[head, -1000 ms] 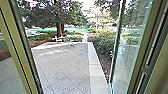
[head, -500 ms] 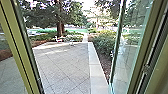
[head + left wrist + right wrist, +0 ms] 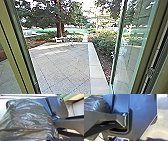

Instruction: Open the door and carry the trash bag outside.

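One trash bag near left tool

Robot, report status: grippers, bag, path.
Grip unconfirmed, left and right. Trash bag close before left wrist camera. Glass door open, on the right; door frame both sides, paving ahead.

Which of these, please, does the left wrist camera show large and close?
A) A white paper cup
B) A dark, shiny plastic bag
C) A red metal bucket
B: a dark, shiny plastic bag, its film creased and catching the light, bulges in the left wrist view.
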{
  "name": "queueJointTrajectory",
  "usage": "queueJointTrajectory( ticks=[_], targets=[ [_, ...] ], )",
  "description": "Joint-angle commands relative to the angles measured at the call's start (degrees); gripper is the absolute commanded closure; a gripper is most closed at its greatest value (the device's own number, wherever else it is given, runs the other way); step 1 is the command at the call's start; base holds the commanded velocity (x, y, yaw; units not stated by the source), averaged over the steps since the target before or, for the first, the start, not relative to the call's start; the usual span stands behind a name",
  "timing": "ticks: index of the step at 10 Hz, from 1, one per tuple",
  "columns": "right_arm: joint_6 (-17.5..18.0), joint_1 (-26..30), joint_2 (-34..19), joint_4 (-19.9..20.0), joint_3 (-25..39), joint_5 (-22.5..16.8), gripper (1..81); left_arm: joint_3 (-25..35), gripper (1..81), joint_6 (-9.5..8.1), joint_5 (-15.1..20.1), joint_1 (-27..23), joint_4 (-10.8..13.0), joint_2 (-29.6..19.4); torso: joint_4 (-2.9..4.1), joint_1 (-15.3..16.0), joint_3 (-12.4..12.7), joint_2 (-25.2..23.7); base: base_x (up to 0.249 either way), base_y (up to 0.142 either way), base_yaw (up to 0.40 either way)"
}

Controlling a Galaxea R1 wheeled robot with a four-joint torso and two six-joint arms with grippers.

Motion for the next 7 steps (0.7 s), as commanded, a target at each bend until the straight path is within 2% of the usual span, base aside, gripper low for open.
queueJointTrajectory(
  ticks=[1, 7],
  targets=[
    [-0.1, 2.1, 0.3, 0.3, 0.4, -3.4, 1.0, 0.3, 81.1, 0.5, 3.2, -2.0, 0.2, 0.3, 0.0, 0.0, 0.0, 0.0, 0.097, 0.0, 0.0],
    [-0.1, 2.0, 0.4, 0.3, 0.5, -3.4, 1.0, 0.3, 81.1, 0.5, 3.2, -2.0, 0.4, 0.3, 0.0, 0.0, 0.0, 0.0, 0.095, 0.0, 0.0]
  ],
)
